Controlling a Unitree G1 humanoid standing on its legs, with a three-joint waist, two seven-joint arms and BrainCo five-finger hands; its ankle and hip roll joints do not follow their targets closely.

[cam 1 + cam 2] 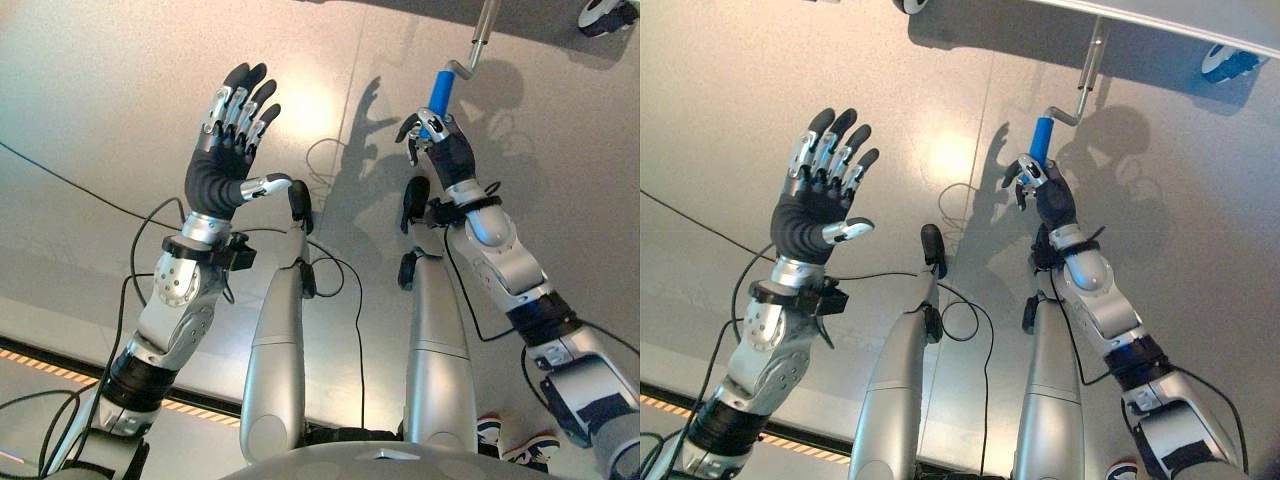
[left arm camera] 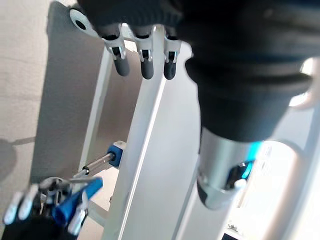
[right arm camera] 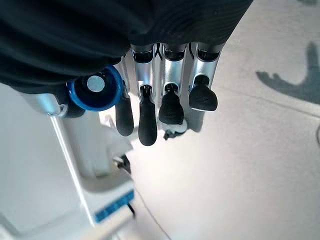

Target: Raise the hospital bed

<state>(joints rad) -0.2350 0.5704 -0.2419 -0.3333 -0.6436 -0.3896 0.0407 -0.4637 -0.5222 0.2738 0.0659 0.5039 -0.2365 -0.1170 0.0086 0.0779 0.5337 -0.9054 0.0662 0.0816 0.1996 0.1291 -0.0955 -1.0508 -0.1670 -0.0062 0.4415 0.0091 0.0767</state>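
The bed's crank has a blue handle (image 1: 440,90) on a bent metal rod (image 1: 484,30) that comes down from the bed frame's edge (image 1: 1160,20). My right hand (image 1: 445,155) is shut round the lower end of this handle; the right wrist view shows the handle's round blue end (image 3: 95,90) against the palm, beside the fingers (image 3: 170,100). My left hand (image 1: 225,150) is raised well to the left of the crank, open with fingers spread, holding nothing. The left wrist view looks past its fingers (image 2: 145,60) to the white bed frame (image 2: 145,150) and the blue handle (image 2: 75,200).
Caster wheels of the bed (image 1: 605,15) (image 1: 908,5) stand on the grey floor at the far edge. A person's shoes (image 1: 520,440) show at the lower right. An orange-striped line (image 1: 60,370) runs across the floor at the lower left.
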